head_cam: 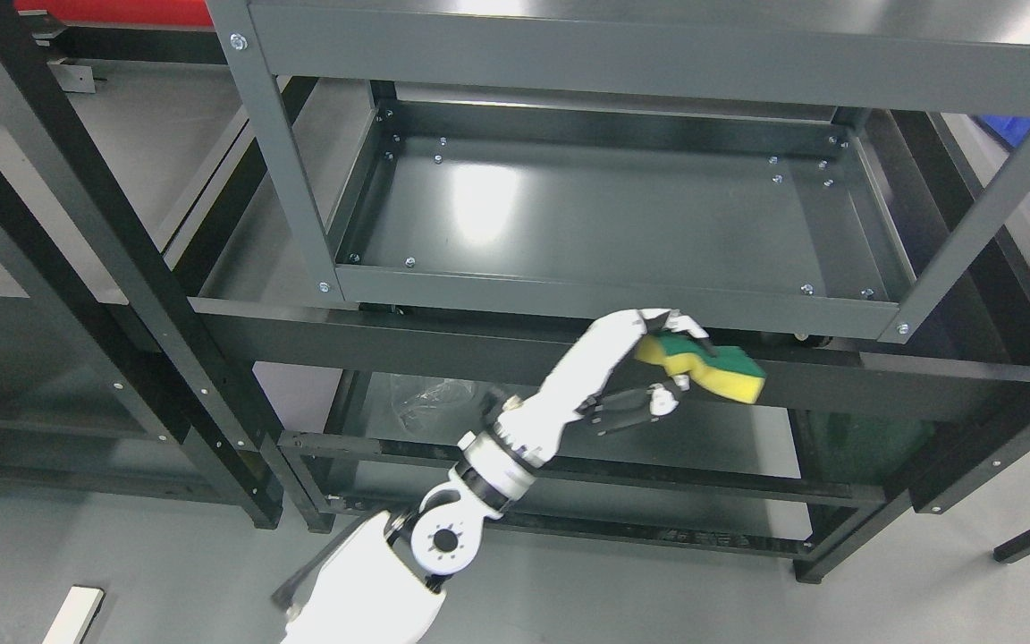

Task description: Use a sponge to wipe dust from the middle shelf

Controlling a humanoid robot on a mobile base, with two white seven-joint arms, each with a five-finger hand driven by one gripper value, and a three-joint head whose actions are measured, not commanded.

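Left hand [649, 367] holds sponge [704, 362] just below front lip of middle shelf [622, 215]

Fingers [671, 324] clamped on the yellow-green sponge, which sits in front of and under the shelf's front rail, outside the tray. Shelf tray bare, raised rim on all sides; grey uprights [287, 152] at its corners. Crumpled clear plastic [430, 398] on lower shelf, left of the hand. No legible writing

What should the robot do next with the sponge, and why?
Probably lift the sponge up and forward over the front rim of the middle shelf. The left hand grips the sponge, but it hangs below and in front of that rim, not touching the shelf floor, so no wiping can happen there yet.
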